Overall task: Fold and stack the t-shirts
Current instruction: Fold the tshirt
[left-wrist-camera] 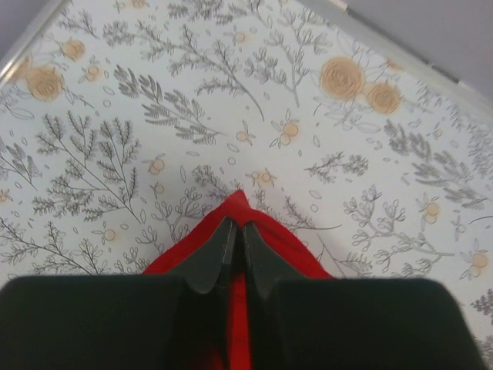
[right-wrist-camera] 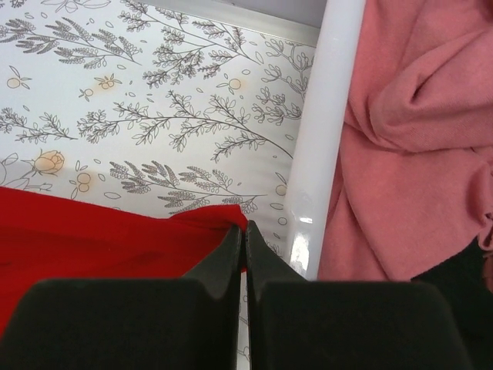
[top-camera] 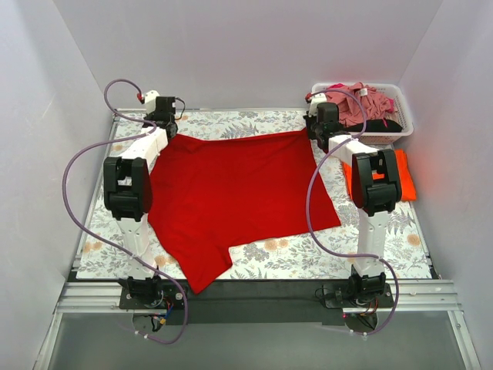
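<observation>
Two grippers (left-wrist-camera: pixel 237 226) (right-wrist-camera: pixel 243 227) on one red t-shirt (top-camera: pixel 239 193)

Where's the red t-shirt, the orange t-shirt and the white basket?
red t-shirt (top-camera: pixel 239 193): top view, middle of its spread body.
orange t-shirt (top-camera: pixel 407 182): top view, its uncovered right part.
white basket (top-camera: pixel 405 116): top view, its right wall.
</observation>
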{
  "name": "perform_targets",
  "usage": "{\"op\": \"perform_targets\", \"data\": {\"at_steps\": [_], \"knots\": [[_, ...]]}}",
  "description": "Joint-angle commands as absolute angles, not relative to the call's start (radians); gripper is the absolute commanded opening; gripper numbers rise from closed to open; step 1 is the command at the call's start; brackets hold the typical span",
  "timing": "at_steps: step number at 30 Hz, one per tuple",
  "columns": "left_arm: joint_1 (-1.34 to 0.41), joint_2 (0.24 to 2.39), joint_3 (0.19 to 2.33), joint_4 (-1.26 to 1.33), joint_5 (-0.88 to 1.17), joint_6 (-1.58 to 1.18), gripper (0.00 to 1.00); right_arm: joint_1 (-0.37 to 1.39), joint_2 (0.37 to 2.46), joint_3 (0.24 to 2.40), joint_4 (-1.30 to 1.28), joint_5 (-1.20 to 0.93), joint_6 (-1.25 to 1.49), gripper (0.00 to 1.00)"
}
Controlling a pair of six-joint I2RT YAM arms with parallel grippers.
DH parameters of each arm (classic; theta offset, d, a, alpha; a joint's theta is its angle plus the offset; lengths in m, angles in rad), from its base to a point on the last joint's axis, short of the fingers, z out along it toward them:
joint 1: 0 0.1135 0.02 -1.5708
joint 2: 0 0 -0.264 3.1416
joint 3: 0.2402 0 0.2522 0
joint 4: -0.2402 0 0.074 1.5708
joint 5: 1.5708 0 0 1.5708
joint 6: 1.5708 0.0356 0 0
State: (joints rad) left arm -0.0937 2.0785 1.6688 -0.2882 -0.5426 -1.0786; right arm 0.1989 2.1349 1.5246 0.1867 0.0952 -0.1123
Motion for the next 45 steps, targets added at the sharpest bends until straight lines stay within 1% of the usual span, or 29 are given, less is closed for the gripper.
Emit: {"op": "perform_targets", "data": {"at_steps": [1, 7, 16, 24, 33, 45], "knots": [[-0.086, 2.085, 1.700, -0.369, -0.531, -1.107, 0.00, 0.183, 2.152, 1.583, 0.222, 0.108, -0.166, 0.01], [-0.084, 2.013, 1.738, -0.521, -0.520, -1.201, 0.00, 0.183, 2.126, 1.575, 0.206, 0.057, -0.189, 0.01], [-0.072, 1.864, 1.617, -0.629, -0.473, -1.316, 0.00, 0.183, 2.079, 1.578, 0.091, 0.020, -0.170, 0.01], [-0.071, 1.715, 1.491, -0.657, -0.423, -1.382, 0.00, 0.183, 2.034, 1.563, 0.014, 0.020, -0.147, 0.01], [-0.068, 1.585, 1.290, -0.643, -0.414, -1.442, 0.00, 0.179, 2.025, 1.549, -0.058, 0.026, -0.135, 0.01], [-0.063, 1.453, 1.129, -0.650, -0.336, -1.492, 0.00, 0.173, 2.094, 1.528, -0.074, 0.025, -0.124, 0.01]]}}
